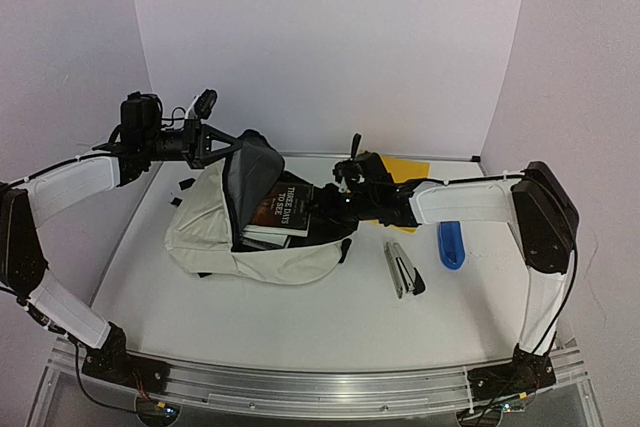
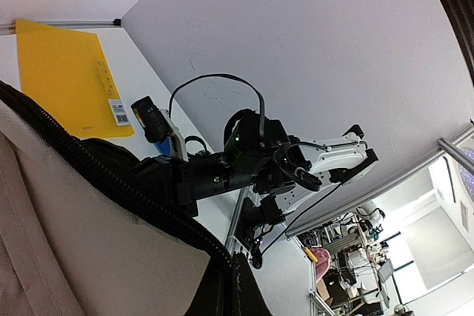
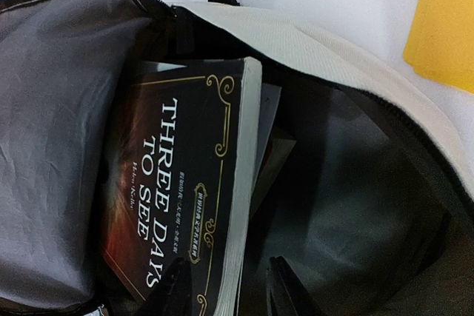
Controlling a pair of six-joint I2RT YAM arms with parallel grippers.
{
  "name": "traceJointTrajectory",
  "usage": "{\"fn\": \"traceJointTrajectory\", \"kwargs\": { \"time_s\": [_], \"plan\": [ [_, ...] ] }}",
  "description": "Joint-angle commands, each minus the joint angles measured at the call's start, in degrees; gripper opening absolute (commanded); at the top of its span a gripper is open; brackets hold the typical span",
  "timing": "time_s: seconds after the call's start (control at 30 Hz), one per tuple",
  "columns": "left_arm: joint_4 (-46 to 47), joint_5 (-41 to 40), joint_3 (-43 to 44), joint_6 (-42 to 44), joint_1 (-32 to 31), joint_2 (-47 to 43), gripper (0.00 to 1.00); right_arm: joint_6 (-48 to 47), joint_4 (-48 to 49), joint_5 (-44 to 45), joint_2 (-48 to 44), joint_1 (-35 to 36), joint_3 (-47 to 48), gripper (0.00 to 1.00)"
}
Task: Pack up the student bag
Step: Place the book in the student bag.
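The cream student bag (image 1: 215,232) lies left of centre with its mouth facing right. My left gripper (image 1: 222,145) is shut on the bag's upper flap and holds it raised, showing the grey lining (image 3: 59,131). In the left wrist view the cream fabric (image 2: 74,249) and black zipper edge fill the lower left. A black book titled "Three Days to See" (image 3: 178,183) sits in the bag's mouth on other books. My right gripper (image 3: 228,290) is open at the mouth, one finger over the cover and the other beyond the page edge.
A yellow folder (image 1: 408,166) lies at the back behind the right arm. A blue object (image 1: 451,244) and a grey stapler (image 1: 403,269) rest on the table to the right of the bag. White walls enclose the table on three sides.
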Motion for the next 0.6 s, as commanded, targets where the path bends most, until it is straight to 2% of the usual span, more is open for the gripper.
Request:
{"fn": "traceJointTrajectory", "kwargs": {
  "time_s": [0.0,0.07,0.57],
  "plan": [
    [2.6,1.0,3.5,0.9,-0.2,-0.6,0.0,-0.1,0.7,-1.7,1.6,0.5,2.4,0.31],
    [2.6,1.1,3.5,0.9,-0.2,-0.4,0.0,-0.2,0.7,-2.4,2.3,0.5,3.0,0.26],
    [2.7,1.4,3.4,0.9,-0.2,0.2,0.0,0.7,4.2,-5.7,7.4,1.9,9.0,0.12]
  ]
}}
